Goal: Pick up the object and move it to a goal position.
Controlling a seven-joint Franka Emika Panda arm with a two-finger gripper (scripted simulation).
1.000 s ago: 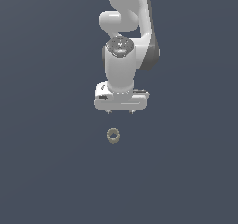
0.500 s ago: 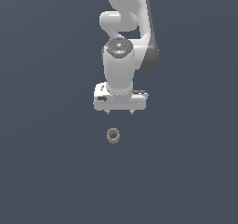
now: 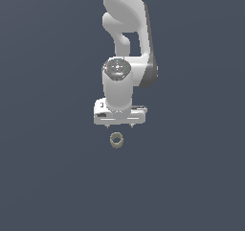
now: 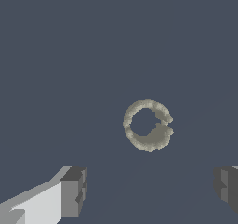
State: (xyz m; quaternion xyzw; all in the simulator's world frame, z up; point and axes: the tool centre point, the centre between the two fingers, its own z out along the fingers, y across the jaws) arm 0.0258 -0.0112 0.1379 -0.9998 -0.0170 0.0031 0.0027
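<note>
Featureless slate-blue ground (image 3: pixel 52 177) surrounds tan ring (image 3: pixel 116 140) below spread fingers (image 4: pixel 73 192).

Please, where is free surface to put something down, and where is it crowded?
Bare surface lies on all sides of the ring, toward both the exterior view's left and right. The only crowded spot is around the ring, where the open end effector hangs just above it.

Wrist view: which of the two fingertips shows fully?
The dark fingertip with white finger body attached; the other fingertip is cut off by the frame edge.
</note>
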